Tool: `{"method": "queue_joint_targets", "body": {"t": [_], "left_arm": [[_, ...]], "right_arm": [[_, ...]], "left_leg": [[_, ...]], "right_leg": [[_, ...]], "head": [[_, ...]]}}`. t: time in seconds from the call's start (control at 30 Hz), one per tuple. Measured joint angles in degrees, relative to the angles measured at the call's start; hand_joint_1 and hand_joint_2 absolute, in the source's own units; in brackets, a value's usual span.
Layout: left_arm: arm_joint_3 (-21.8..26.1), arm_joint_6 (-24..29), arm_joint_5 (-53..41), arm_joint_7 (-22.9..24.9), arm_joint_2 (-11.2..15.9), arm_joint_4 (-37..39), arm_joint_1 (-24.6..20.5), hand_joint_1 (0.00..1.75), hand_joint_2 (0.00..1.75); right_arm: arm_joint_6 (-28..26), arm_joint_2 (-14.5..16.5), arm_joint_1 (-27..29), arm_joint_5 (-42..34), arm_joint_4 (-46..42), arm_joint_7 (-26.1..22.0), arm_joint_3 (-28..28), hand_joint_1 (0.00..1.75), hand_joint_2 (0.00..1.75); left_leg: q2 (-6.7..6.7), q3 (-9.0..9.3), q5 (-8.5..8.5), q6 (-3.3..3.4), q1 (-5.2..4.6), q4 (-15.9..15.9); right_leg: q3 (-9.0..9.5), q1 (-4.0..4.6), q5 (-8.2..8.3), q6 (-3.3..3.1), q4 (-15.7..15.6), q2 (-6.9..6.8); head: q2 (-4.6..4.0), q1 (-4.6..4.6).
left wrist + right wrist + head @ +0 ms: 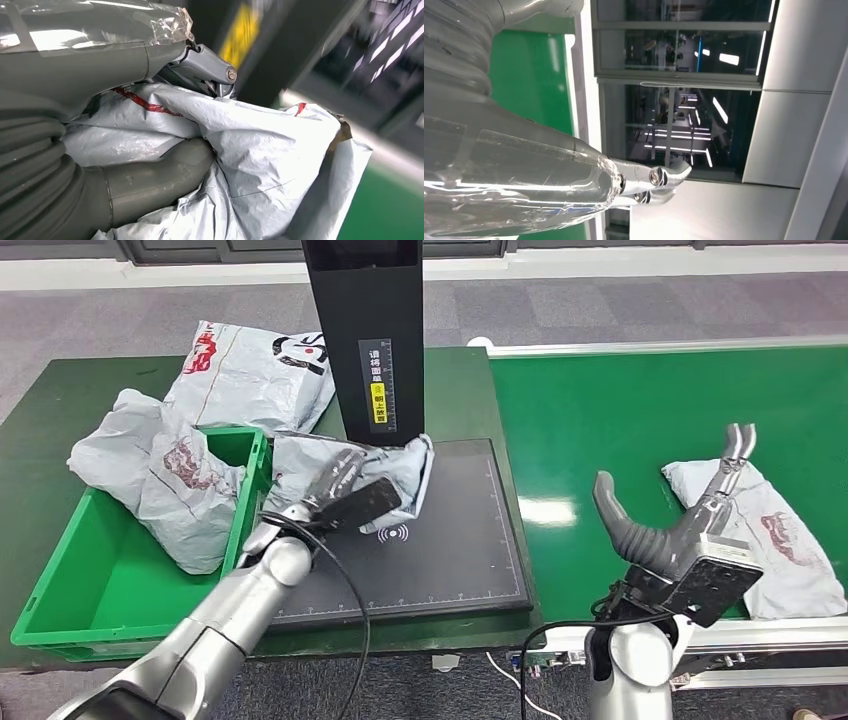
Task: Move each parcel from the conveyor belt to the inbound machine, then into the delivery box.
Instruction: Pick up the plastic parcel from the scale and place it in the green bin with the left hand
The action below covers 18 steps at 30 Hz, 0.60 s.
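My left hand (340, 495) grips a crumpled grey parcel (400, 475) at the back left of the black scanning pad (450, 560), under the inbound machine's black column (367, 335). In the left wrist view my thumb and fingers (155, 175) close around that parcel's grey plastic (260, 155). Another grey parcel (780, 540) lies on the green conveyor belt (640, 400) at the right. My right hand (690, 530) hovers just left of it, thumb and fingers spread, holding nothing. The green delivery box (70, 580) stands at the left with a grey parcel (160, 475) draped over its rim.
A larger grey parcel with red and black print (255, 370) lies on the green table behind the box. A black cable (345, 600) loops over my left forearm. The conveyor's white frame (760, 640) runs along its near edge.
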Motion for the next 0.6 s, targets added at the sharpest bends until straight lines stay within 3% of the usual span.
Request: {"method": "queue_joint_targets", "body": {"t": [0.17,0.3,0.5,0.6], "left_arm": [[3.84,-0.15,2.78,-0.93,1.87,-8.84,1.44,1.75,1.75],[7.47,0.29,6.36,-0.14,4.23,-21.15,4.42,1.75,1.75],[13.27,8.62,-0.89,3.12,7.16,-42.64,10.07,1.75,1.75],[15.52,12.51,-7.32,5.20,7.85,-49.47,11.65,1.75,1.75]], "right_arm": [[-0.11,0.11,0.31,0.26,-0.70,-0.24,-1.06,0.00,1.75],[-1.73,0.01,2.22,-1.12,-1.86,-1.41,-1.36,0.00,1.75],[-3.82,-0.01,6.84,-2.36,-4.16,-1.69,-1.36,0.00,1.75],[-4.26,-0.01,8.26,-2.60,-4.96,-1.66,-1.36,0.00,1.75]], "left_leg": [[-0.01,-0.03,0.01,-0.01,0.00,0.00],[0.02,-0.05,-0.01,0.00,0.00,0.00],[0.01,-0.09,-0.06,-0.05,0.03,-0.05],[-0.01,-0.09,-0.07,-0.05,0.03,-0.06]], "right_leg": [[0.00,-0.01,0.00,0.00,0.00,-0.01],[-0.03,0.00,-0.02,-0.01,0.00,0.02],[-0.09,0.04,-0.11,-0.06,0.00,0.01],[-0.08,0.05,-0.13,-0.08,0.00,-0.02]], "head": [[0.00,0.01],[0.00,0.02],[0.00,0.02],[0.00,0.02]]}}
